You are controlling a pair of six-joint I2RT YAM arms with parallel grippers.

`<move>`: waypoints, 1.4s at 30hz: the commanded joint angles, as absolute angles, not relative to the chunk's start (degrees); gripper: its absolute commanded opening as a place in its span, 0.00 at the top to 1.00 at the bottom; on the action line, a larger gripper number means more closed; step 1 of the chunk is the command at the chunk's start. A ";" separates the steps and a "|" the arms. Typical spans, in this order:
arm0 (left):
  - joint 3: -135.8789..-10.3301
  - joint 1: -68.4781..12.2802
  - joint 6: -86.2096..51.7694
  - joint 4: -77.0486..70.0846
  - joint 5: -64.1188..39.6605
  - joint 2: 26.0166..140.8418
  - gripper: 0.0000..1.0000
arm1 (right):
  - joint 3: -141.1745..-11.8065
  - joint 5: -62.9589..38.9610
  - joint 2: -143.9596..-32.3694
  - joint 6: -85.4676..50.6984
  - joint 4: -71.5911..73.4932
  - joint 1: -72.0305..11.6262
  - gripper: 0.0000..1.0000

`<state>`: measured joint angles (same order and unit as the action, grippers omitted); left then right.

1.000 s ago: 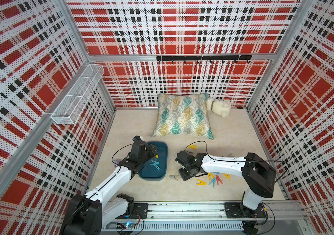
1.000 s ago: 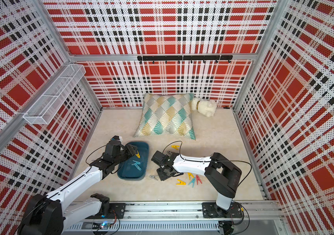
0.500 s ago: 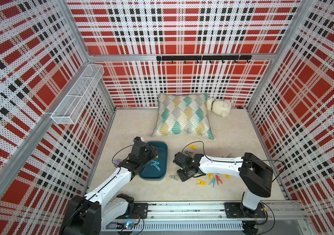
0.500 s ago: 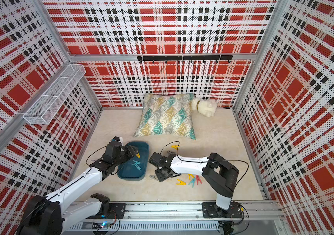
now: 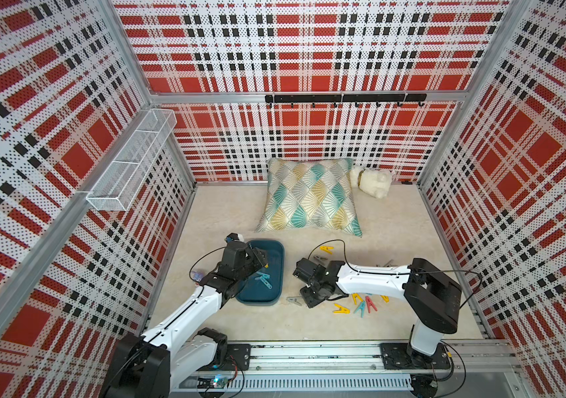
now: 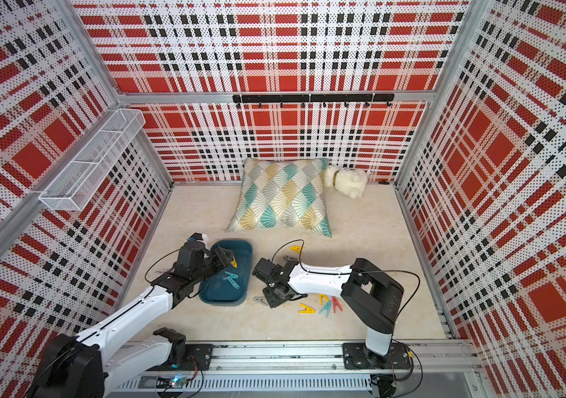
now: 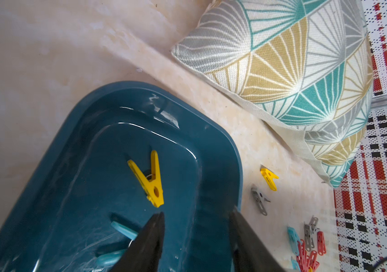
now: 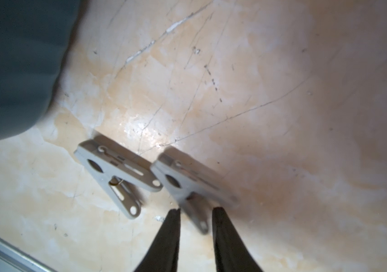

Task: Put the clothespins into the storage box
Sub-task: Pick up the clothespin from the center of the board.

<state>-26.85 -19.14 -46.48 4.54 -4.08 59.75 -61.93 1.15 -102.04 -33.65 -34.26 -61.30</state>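
Fingers (image 8: 164,247) of the right claw (image 8: 195,210) stand narrowly apart and pinch one leg of a grey peg (image 8: 187,186), which looks blurred and nearer the lens than its neighbour. A second grey peg (image 8: 114,169) lies flat on the floor (image 8: 282,94) just beside it, and the dark wall of the box (image 8: 11,70) rises close by. In both top views this claw (image 5: 310,302) points down at the floor between the box (image 5: 276,262) and a loose cluster of pegs (image 5: 360,305) in yellow, teal and red under the right arm. Only the floor-lying grey peg (image 6: 260,300) shows there; the pinched one is hidden by the claw.

The left claw (image 7: 197,212) hangs over the box (image 7: 237,164) with its jaws spread and nothing between them. Beyond its tips a yellow peg (image 7: 151,181) is within the box walls, and teal pegs (image 7: 124,230) lie on the bottom.

Outside the box, a yellow peg (image 7: 269,179) and a grey one (image 7: 259,200) lie near its far corner, well apart from the cluster. Farther back a pillow (image 5: 309,198) lies on the floor with a plush toy (image 5: 373,181) beside it, against the plaid wall. A wire basket (image 5: 130,162) hangs on the left wall.
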 commanded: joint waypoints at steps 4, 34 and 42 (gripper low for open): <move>-25.53 -19.43 -47.01 3.69 -4.27 58.21 0.50 | -61.96 1.01 -104.06 -32.91 -33.51 -61.99 0.74; -26.30 -35.66 -62.62 -15.17 -11.67 65.76 0.44 | -74.17 0.26 -92.23 -32.11 -39.74 -59.68 0.93; -26.00 -37.53 -63.48 -17.03 -11.69 66.80 0.55 | -74.78 0.66 -91.94 -32.11 -38.41 -59.15 0.93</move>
